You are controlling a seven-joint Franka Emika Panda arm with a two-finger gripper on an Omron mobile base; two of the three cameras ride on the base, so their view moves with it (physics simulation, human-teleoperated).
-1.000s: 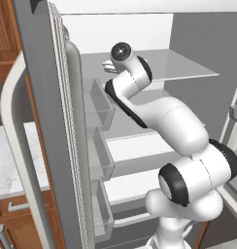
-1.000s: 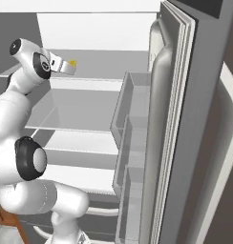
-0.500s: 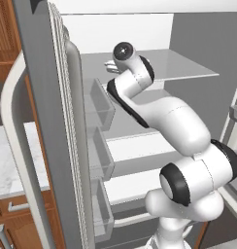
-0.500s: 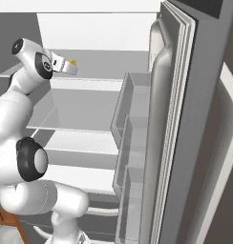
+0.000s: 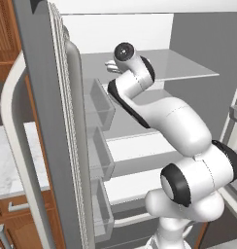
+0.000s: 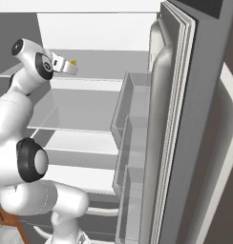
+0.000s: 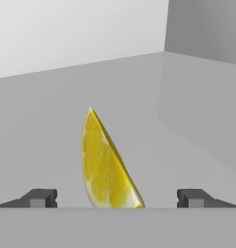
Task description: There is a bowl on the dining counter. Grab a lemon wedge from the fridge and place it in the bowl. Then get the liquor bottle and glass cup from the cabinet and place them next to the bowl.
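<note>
The fridge [image 5: 47, 121] stands open, both doors swung out. A yellow lemon wedge [image 7: 106, 167] lies on its top glass shelf [image 6: 90, 107]; in the right base view the wedge [image 6: 73, 62] shows as a tiny yellow speck just beyond my hand. My gripper [image 7: 117, 198] is open, reaching into the fridge at that shelf's height, and the wedge stands between the two fingertips [image 7: 40, 197] without touching either. In the right base view the gripper [image 6: 70, 66] points to the right. The bowl, dining counter, liquor bottle and glass cup are out of view.
Clear door bins [image 6: 130, 143] line the right door [image 6: 185, 133], and more bins [image 5: 98, 131] line the left door. White lower shelves [image 5: 149, 146] lie under my arm. A marble counter [image 5: 4, 160] with wooden drawers sits left of the fridge.
My hand has moved a little to the right. The jaws stay wide apart.
</note>
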